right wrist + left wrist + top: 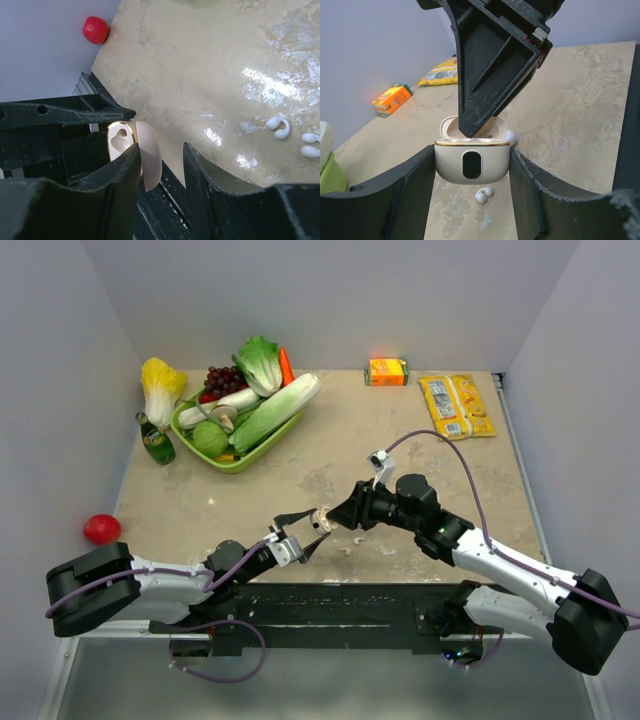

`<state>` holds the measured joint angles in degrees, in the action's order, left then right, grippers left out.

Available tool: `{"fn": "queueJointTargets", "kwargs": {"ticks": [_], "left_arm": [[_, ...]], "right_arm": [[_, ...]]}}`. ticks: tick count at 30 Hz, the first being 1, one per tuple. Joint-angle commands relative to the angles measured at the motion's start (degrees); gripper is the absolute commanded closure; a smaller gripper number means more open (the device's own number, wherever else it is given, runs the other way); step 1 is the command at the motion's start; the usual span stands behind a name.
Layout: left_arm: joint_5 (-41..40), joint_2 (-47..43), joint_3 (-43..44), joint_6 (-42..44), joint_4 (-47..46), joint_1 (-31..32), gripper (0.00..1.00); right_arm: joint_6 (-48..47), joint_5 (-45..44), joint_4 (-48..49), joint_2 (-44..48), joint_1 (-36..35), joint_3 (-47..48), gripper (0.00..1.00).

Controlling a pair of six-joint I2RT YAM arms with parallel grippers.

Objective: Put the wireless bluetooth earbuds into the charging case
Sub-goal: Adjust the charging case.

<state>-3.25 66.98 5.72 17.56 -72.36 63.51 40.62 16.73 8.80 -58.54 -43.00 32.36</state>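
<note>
The big tan desk [420,470] has a green basket [232,458] of veggies way out at 10 o'clock, far from the work. Both arms meet near the desk's 6 o'clock edge. The left tool [471,152] squeezes the charging case [472,170] from both sides and seems to hold it up off the desk. Its lid is open and tips back. The right tool [161,150] has its fingers apart and holds nothing. One finger pokes down at the open case, and the lid sits in the gap between the fingers. The cup I can see inside the case looks empty. The wireless bluetooth earbuds [278,127] lie loose on the desk, at about 5 o'clock from the case in the top view. I think things could go wrong here. If the right finger pushes too hard, the case may twist or slip out of the left tool, or the lid may snap shut. The earbuds are tiny and smooth, so a pinch that is a bit off could flick one away.
</note>
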Motion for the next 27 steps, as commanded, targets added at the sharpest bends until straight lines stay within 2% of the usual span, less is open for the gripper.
{"fn": "queueJointTargets", "kwargs": {"ticks": [1, 5, 6, 10, 11, 15, 16, 18, 19, 21, 22, 24, 25, 26, 27], "left_arm": [[0.61, -0.97, -0.62, -0.07, -27.49, 0.13, 1.00], [0.70, -0.62, -0.79, -0.42, -27.49, 0.21, 1.00], [0.70, -0.62, -0.79, -0.51, -27.49, 0.22, 1.00], [0.61, -0.01, -0.97, -0.51, -27.66, 0.22, 1.00], [0.61, 0.34, -0.88, -0.60, -27.66, 0.22, 1.00], [-0.09, 1.22, -0.79, -1.39, -27.23, 0.22, 1.00], [-0.18, 1.40, -0.62, -1.56, -27.14, 0.13, 0.97], [-2.10, 1.49, -0.27, -3.06, -26.18, 0.13, 0.86], [-2.90, 1.49, -0.09, -3.76, -25.65, 0.13, 0.70], [-6.05, 0.79, 0.70, -5.60, -21.89, 0.13, 0.52], [-7.29, 0.26, 1.31, -6.30, -19.86, 0.13, 0.35], [-9.92, -1.76, 3.42, -8.24, -12.59, 0.13, 0.22], [-10.20, -2.29, 4.12, -8.42, -10.37, 0.13, 0.08], [-10.46, -3.16, 5.35, -8.86, -8.61, 0.13, 0.02], [-10.81, -3.35, 5.79, -9.12, -6.24, 0.13, 0.00]], "right_arm": [[0.51, 1.81, 3.16, 0.36, 0.38, -0.19, 0.61], [0.25, 2.52, 3.68, 0.36, 0.46, -0.28, 0.74], [0.07, 2.78, 3.60, 0.53, 0.38, -0.19, 0.80], [-2.21, 2.17, 1.23, 0.89, 0.38, 0.95, 0.89], [-3.34, 1.64, 0.44, 0.97, 0.46, 1.47, 0.99], [-7.12, -0.73, -5.87, 1.50, 0.38, 4.72, 1.00], [-8.00, -1.78, -6.94, 2.11, 0.38, 5.17, 1.00], [-11.08, -3.36, -10.36, 2.99, 0.20, 6.83, 1.00], [-12.13, -4.85, -11.68, 3.78, 0.20, 7.45, 1.00], [-15.04, -6.18, -15.29, 4.66, 0.11, 9.47, 1.00], [-15.74, -6.71, -16.17, 5.10, 0.03, 9.91, 1.00], [-18.03, -7.06, -18.63, 5.90, 0.03, 11.67, 1.00], [-18.73, -6.89, -19.51, 5.98, 0.11, 12.37, 1.00], [-19.95, -6.80, -21.09, 6.07, 0.03, 13.60, 1.00], [-20.49, -6.63, -21.62, 6.07, 0.03, 14.04, 1.00]]}}
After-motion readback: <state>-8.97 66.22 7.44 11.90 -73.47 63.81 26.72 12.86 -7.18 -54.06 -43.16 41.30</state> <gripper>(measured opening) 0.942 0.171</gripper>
